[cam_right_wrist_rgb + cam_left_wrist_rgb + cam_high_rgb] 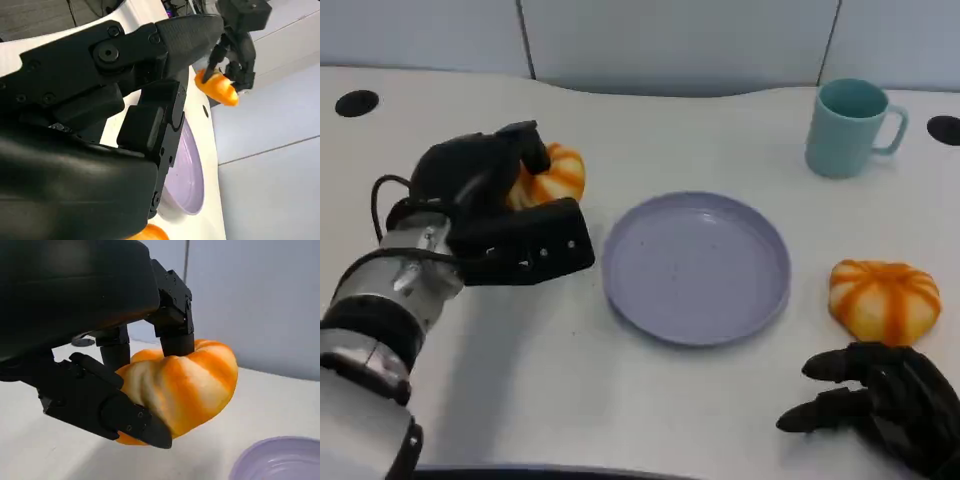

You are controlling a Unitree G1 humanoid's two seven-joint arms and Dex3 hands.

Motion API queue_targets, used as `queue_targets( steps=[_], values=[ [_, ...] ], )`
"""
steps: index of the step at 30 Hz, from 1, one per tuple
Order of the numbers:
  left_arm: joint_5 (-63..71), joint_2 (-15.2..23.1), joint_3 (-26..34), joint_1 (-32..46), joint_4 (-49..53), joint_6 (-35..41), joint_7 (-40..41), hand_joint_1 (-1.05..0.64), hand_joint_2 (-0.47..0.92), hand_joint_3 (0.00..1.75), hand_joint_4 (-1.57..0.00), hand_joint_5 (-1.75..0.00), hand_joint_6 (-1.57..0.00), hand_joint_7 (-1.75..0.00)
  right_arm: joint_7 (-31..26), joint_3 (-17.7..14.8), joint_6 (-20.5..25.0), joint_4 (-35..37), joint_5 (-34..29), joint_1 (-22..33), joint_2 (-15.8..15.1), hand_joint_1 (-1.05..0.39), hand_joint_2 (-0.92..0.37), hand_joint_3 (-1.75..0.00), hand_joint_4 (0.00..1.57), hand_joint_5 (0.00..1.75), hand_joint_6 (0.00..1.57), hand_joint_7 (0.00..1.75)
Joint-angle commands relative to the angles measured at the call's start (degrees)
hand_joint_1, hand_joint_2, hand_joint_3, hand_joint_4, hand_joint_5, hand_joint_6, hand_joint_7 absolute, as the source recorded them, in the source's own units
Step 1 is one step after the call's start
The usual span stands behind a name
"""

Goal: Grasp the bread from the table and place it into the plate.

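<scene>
From the head view, the lilac plate [696,266] sits mid-table and serves as the landmark. To the plate's left, the left hand [495,205] grips an orange-striped bread [552,175], fingers curled over its top and a thumb below; whether the bread is touching the table cannot be told from here. To the plate's right, near its rim but apart from it, a second orange-striped bun [884,299] lies on the table. Just nearer the robot than that bun, the right hand [873,402] rests with its fingers spread, holding nothing and not touching the bun. Beyond the plate, to its far right, stands a teal mug [850,127] with its handle turned away from the plate.

The left wrist view gives what the head view hides: the bread [180,387] is pinched between fingers [172,320] pressing on its top and a thumb under its lower side, and it hangs clear of the white table [35,450]. The plate's rim [280,460] shows just beside it.

In the right wrist view, the right hand [135,115] shows its fingers extended around nothing. Past them lies the plate [187,170], and beyond the plate the left hand [235,37] holds the bread [217,86]. An orange edge of the second bun [150,233] peeks out near the right hand.
</scene>
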Motion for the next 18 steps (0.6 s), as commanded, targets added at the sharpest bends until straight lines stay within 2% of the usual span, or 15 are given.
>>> queue_targets(
  steps=[1,10,13,18],
  values=[
    [0.3,-0.3,-0.3,-1.5,-1.5,-2.5,2.1,0.0,0.89,0.08,-0.8,-1.75,-0.64,-1.75,-0.2,0.1,1.2,2.5,-0.5,1.2,0.2,-0.61,-0.92,-0.14,1.49,0.02,1.37,0.01],
    [1.8,-4.5,-3.3,-4.4,-1.5,-6.3,0.3,-0.08,0.92,0.12,-0.81,-1.75,-0.64,-1.75,0.2,0.5,1.2,2.0,-1.0,1.3,-0.9,-0.61,-0.92,-0.15,1.49,0.02,1.37,0.0],
    [2.8,-6.4,-4.9,-5.5,-1.2,-6.8,-1.0,-0.12,0.92,0.23,-0.84,-1.75,-0.65,-1.75,1.2,0.1,0.5,3.4,-0.6,0.8,-1.0,-0.61,-0.92,-0.15,1.49,0.02,1.36,0.0],
    [5.7,-8.7,-8.1,-6.2,-0.2,-7.0,-0.3,-0.12,0.81,0.25,-0.87,-1.75,-0.66,-1.75,1.9,0.0,0.1,4.2,-0.5,0.3,-0.8,-0.61,-0.92,-0.16,1.48,0.01,1.35,0.0]
  ],
)
